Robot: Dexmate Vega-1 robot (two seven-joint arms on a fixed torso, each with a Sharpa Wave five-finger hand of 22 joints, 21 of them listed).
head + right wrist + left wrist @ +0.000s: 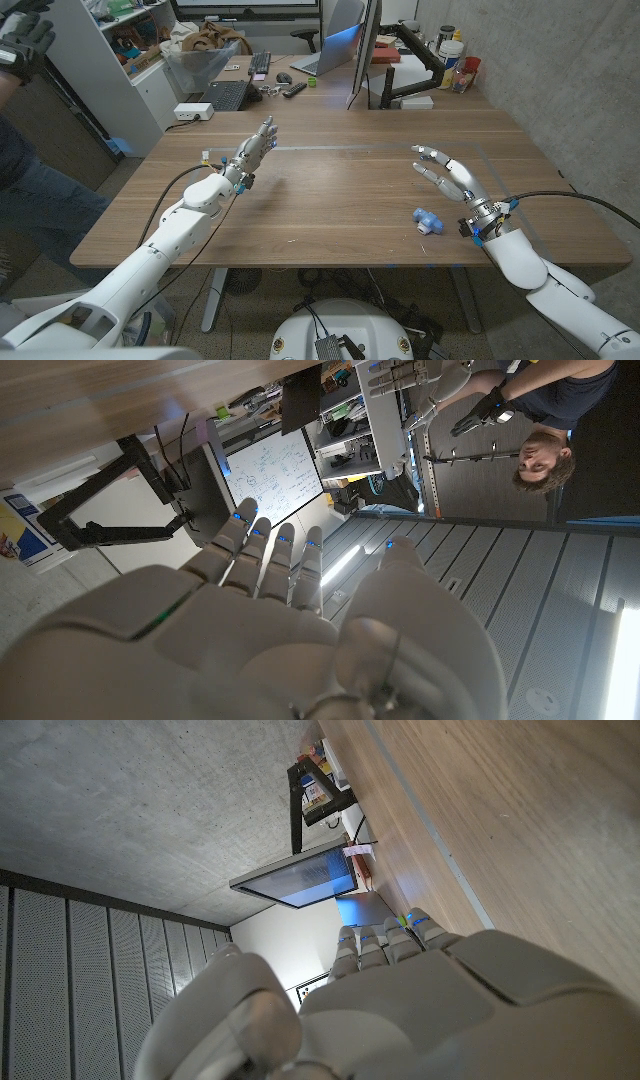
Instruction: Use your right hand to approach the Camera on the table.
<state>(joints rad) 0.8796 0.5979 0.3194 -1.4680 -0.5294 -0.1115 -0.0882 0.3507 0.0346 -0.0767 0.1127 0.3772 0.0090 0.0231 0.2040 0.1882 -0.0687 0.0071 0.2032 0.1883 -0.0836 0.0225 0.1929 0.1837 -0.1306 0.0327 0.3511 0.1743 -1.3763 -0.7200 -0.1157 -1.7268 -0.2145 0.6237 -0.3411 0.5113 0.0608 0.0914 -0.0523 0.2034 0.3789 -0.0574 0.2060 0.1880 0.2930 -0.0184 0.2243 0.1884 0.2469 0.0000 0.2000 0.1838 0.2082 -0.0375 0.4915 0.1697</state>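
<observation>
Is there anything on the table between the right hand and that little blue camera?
Nothing visible. The right hand hangs open above the table, and the small blue camera lies on bare wood just nearer the robot, with no object between them.

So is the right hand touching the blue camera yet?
No, in the head view the right hand is open above the table, apart from the camera.

Small object, cropped person

The blue camera [427, 220] was too small to show detail; a person [30, 150] was cut off at the edge.
</observation>
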